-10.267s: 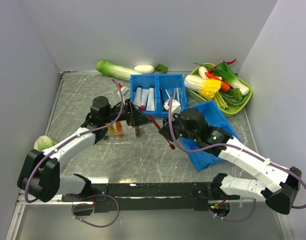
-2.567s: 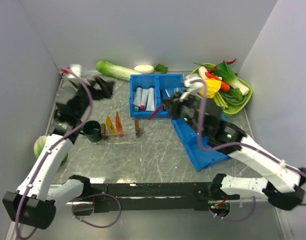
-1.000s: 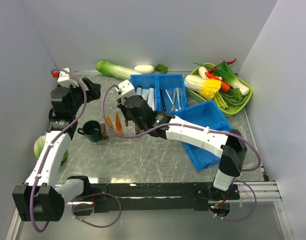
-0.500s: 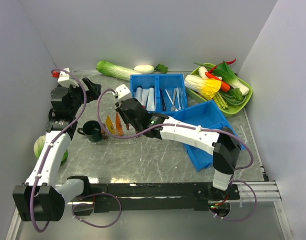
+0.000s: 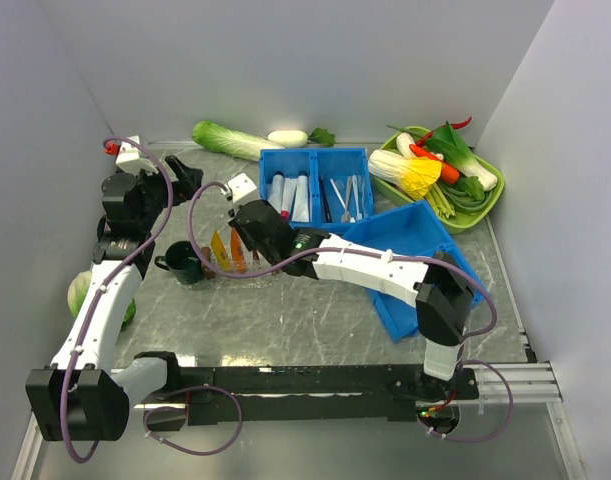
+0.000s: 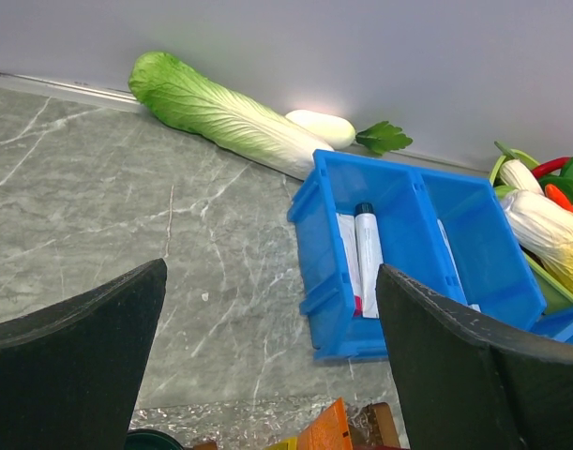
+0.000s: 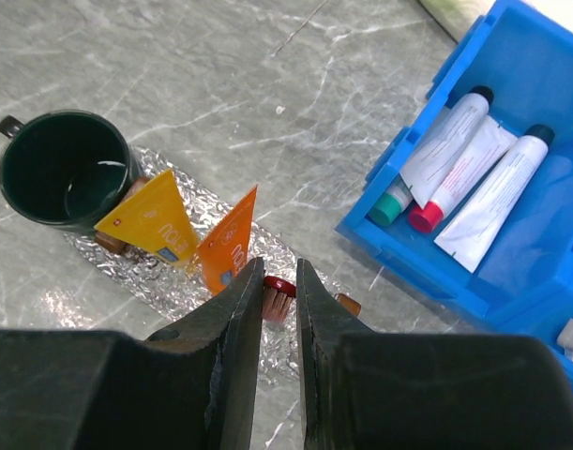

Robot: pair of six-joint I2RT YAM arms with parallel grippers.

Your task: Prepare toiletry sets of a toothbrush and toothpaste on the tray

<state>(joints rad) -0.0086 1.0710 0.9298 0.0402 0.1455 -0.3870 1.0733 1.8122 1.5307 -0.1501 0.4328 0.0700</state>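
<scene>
Right end effector [image 7: 277, 269] is clamped on the toothbrush [image 7: 278, 287]. The dark red head shows end-on in the narrow gap between the fingers, with pale bristles under it. It sits over the right part of the tray [image 7: 173, 286], which reads as a crinkled, foil-like patch on the grey marbled tabletop [image 7: 220, 84]. Can't tell whether the brush touches the tray.

Just left of the brush is the orange toothpaste [image 7: 228, 242], then the yellow toothpaste [image 7: 155, 223], both on the tray. The yellow one has a small red mark and a line of print, the orange one a small pale label; neither is readable. A brown block [image 7: 348, 303] is just right of the brush, and a dark green mug [image 7: 66, 172] stands at the tray's left end, beside the yellow tube.

The blue bin [image 7: 455, 281] to the right holds white tubes [image 7: 497, 192] with black, red and teal caps. The red print along their sides is too small to read.

Left end effector [image 6: 272, 281] is spread wide with nothing between the fingers. It is raised at far left, well apart from the tray, and faces the napa cabbage [image 6: 220, 108] and white radish [image 6: 319, 127].
</scene>
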